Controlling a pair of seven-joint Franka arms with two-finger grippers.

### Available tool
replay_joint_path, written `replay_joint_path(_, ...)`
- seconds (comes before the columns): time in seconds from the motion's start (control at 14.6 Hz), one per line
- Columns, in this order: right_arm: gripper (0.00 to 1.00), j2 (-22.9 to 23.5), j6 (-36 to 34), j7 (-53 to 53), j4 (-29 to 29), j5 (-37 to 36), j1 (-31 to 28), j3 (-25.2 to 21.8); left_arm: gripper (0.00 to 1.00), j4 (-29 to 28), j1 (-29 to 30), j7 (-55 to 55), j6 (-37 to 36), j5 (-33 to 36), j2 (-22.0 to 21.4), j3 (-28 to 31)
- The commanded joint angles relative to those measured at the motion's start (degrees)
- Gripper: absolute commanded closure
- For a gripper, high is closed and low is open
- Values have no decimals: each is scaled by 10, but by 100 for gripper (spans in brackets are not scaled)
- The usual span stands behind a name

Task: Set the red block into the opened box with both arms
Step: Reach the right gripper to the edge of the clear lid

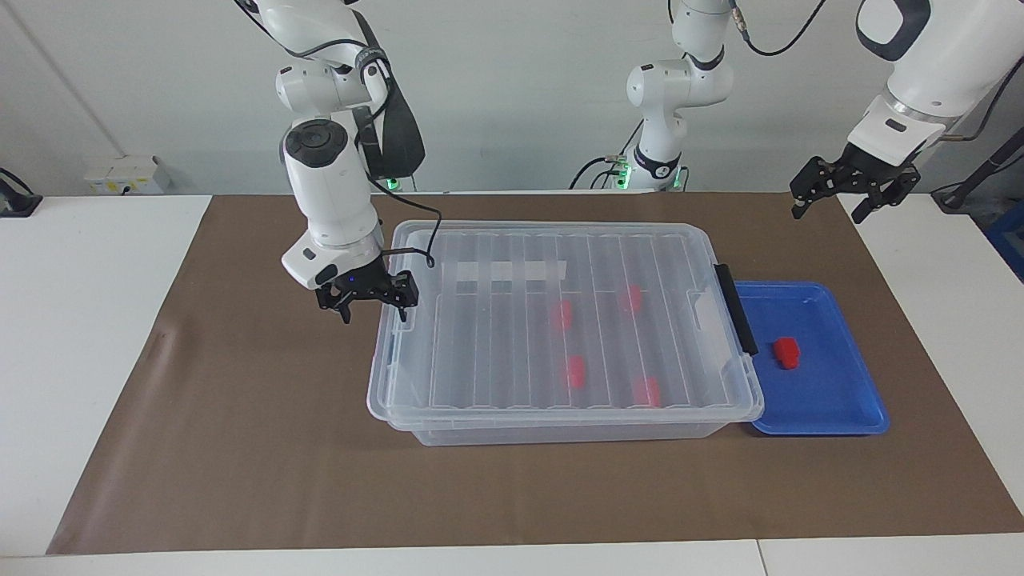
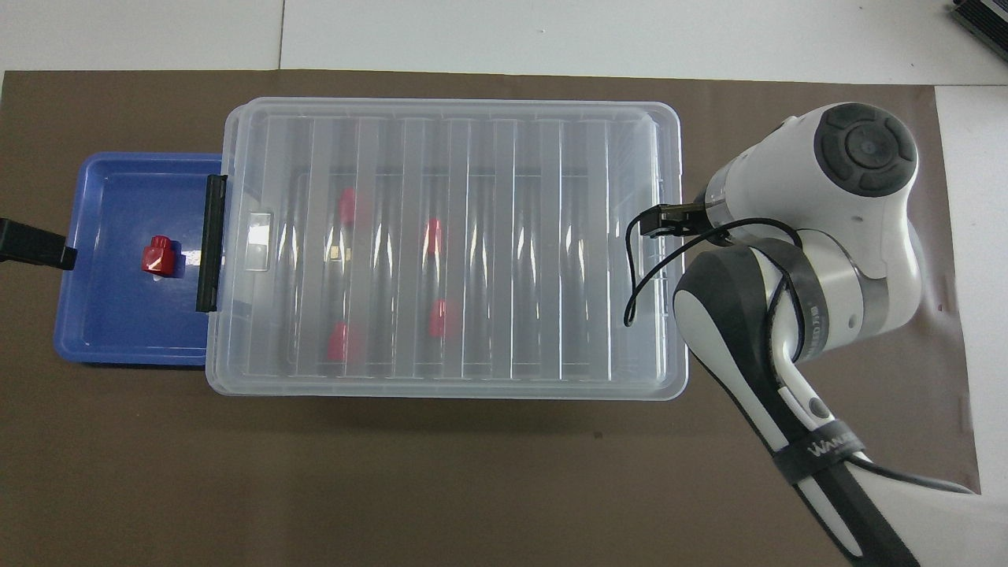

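Note:
A red block lies in the shallow blue tray, which sits against the box at the left arm's end. The clear box stands mid-mat with its ribbed lid on, and several more red blocks show through the lid. My right gripper is open and low at the box's end toward the right arm, with one fingertip over the lid's rim. In the overhead view the wrist partly hides it. My left gripper waits open in the air above the mat's edge, beside the tray.
A brown mat covers the table under the box and tray. The black clip handle sits on the box's end beside the tray. A black cable loops from the right wrist over the lid.

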Motion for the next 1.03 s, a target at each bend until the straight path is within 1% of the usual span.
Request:
replay_joint_path(0.0, 0, -1, -4, 4, -1, -4, -3, -1, 0, -13, 1, -7, 2, 11, -14, 0)
replay_joint_path(0.41, 0, -2, -25, 4, -1, -40, -18, -2, 0, -13, 1, -7, 2, 11, -14, 0)
replay_joint_path(0.55, 0, -2, -32, 2, 2, -65, -27, -2, 0, -13, 1, -7, 2, 11, -14, 0)
replay_joint_path(0.96, 0, -3, -53, -33, 7, -70, -47, -3, 0, -13, 1, -7, 2, 11, -14, 0)
